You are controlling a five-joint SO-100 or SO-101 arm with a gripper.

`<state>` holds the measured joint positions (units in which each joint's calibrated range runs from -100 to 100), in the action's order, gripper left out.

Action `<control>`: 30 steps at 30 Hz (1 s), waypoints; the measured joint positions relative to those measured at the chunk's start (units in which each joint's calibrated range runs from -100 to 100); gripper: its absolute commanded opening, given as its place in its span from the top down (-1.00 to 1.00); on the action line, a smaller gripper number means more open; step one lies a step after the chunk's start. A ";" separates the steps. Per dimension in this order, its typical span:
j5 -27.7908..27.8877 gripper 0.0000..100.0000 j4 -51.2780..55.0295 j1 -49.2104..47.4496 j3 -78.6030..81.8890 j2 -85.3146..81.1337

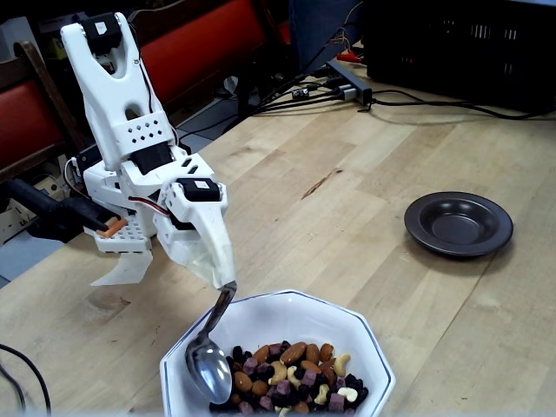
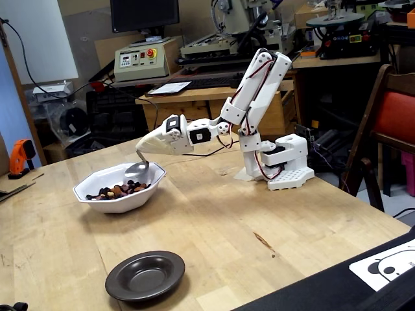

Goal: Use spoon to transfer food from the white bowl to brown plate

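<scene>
Gripper (image 1: pixel 228 276) clamped on spoon (image 1: pixel 208 365) handle, spoon hanging below (into white bowl (image 1: pixel 365 347)), touching food (image 1: pixel 291 378)

no readable text, control box (image 2: pixel 137 62) panel markings too small to make out

A workshop: behind the pale wooden bench (image 2: pixel 214 220), along the top of the frame, stand a grey control box with a red stop button (image 2: pixel 137 60), a metal milling machine (image 2: pixel 233 29) and an orange clamp at far left.
</scene>
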<state>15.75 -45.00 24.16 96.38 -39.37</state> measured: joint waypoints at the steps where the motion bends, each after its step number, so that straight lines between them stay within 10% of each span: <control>1: 0.44 0.95 0.00 0.00 0.00 0.00; 30: 3.86 0.95 0.40 -10.15 -4.38 6.53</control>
<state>19.61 -44.60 14.01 92.00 -32.85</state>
